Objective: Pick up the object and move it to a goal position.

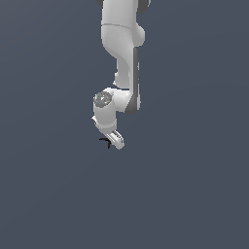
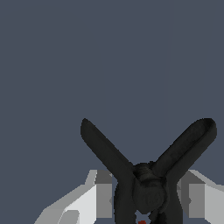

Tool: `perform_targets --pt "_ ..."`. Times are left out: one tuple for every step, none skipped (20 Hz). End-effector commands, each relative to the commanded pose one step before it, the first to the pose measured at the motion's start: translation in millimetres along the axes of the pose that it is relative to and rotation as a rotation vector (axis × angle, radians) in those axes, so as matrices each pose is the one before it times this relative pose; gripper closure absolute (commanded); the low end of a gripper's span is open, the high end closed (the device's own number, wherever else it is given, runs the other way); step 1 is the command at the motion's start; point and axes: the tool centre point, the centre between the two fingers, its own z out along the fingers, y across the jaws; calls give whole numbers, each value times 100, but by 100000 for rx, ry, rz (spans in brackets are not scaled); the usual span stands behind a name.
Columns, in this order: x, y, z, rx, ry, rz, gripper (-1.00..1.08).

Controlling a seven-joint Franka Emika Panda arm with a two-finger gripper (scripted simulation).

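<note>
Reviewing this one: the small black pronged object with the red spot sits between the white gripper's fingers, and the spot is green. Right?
One detail is wrong: the spot is red, not green. The wrist view shows the small black pronged object sitting between the white gripper's fingers, with a red spot at its base. Whether the fingers touch it is unclear.

Exterior view: far off, looking steeply down on arm [image 1: 121, 58] and end effector [image 1: 115, 140]. Wrist view: close, between fingers [image 2: 94, 199]. Shared: the object [image 2: 148, 175].
</note>
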Motion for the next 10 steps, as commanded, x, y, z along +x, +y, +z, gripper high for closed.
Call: perform_targets --pt "239 -205 -558 78 81 -2 108" --pt "129 -109 -314 0 0 0 108" --pt "149 -125 -362 0 0 0 108" --pt "181 -129 -401 -55 25 33 108" --pt "190 -158 -457 0 0 0 108" --pt "210 -175 -504 0 0 0 108" --pt "240 -180 -545 -54 31 30 108" --pt "251 -207 -597 0 0 0 108" --pt "271 -224 -643 0 0 0 108" --pt "299 -232 -685 -54 35 25 108"
